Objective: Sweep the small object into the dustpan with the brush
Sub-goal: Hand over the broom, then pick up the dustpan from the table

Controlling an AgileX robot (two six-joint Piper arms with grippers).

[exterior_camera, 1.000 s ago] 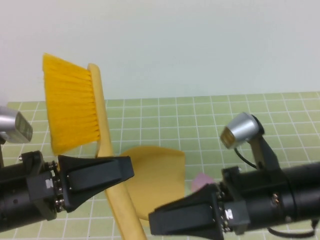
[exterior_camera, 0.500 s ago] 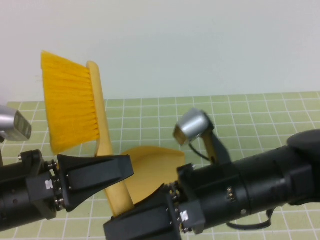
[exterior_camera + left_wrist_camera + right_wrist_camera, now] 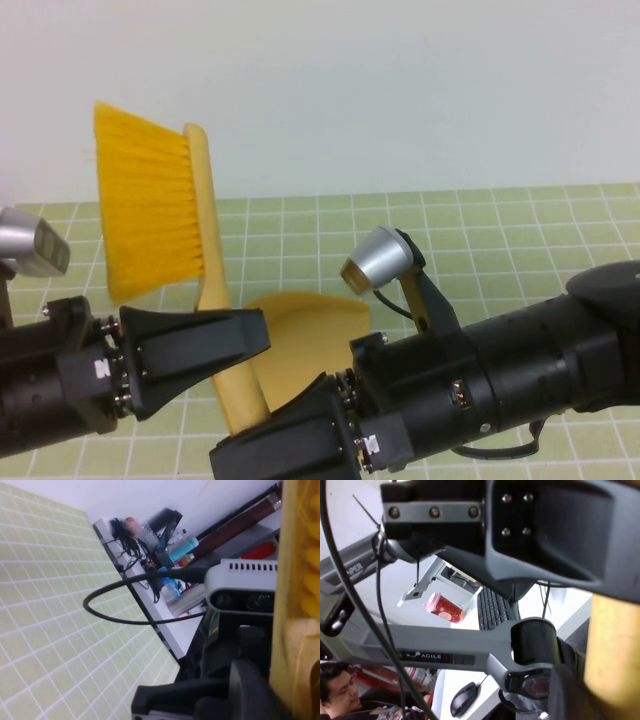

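The yellow brush [image 3: 150, 215] is held upright in the air, bristles at the top left, handle [image 3: 215, 300] running down. My left gripper [image 3: 240, 345] is shut on the handle, which also shows in the left wrist view [image 3: 295, 630]. My right gripper [image 3: 255, 455] sits just below it at the handle's lower end; the right wrist view shows its finger against the yellow handle [image 3: 615, 655], shut on it. The yellow dustpan [image 3: 315, 335] lies behind the two grippers on the mat. The small object is hidden behind my right arm.
A green grid mat [image 3: 520, 230] covers the table, with a pale wall behind. My right arm [image 3: 540, 360] crosses the lower right of the high view, its wrist camera [image 3: 380, 260] raised above the dustpan.
My right arm has swung left, bringing its gripper under the left gripper at the brush handle and covering the pink small object. The brush has tilted slightly.
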